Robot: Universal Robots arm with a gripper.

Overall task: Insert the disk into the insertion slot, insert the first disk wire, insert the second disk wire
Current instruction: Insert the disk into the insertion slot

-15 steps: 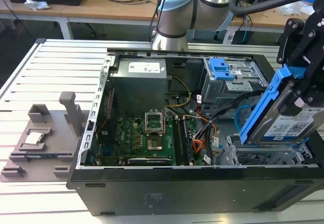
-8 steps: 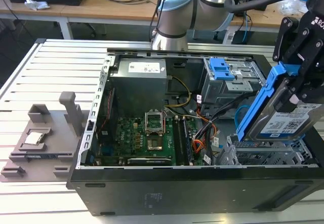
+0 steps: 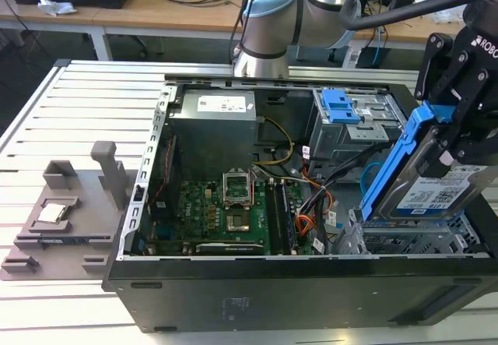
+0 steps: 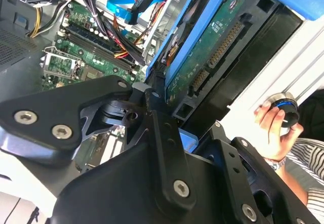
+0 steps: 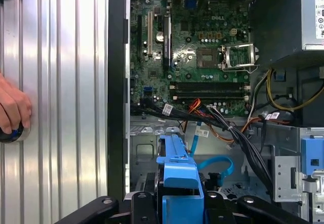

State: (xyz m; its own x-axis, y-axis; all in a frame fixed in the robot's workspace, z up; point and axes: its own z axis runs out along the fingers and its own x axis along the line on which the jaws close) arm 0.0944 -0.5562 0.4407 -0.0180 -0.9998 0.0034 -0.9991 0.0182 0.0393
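Gripper (image 3: 450, 144) is clamped on the disk (image 3: 436, 193), at the upper end of its blue caddy (image 3: 393, 162). The disk is tilted, with its lower end over the slot (image 3: 405, 242) at the exterior view's right, not seated.

Judged dense, rigid and shock-sensitive. The circuit board (image 4: 212, 47) is exposed, so the caddy rails are the proper hold, though plastic may flex.

Room: the slot is about as wide as the disk, with sheet-metal edges close on both sides and the case (image 3: 272, 290) wall near. The second wire (image 5: 218, 164) loops near the slot mouth and the first wire (image 5: 196, 105) is nearby. Neither is joined to the disk, and both are a snag risk.

A person's hand (image 5: 12, 107) is on a knob (image 5: 10, 133), well apart
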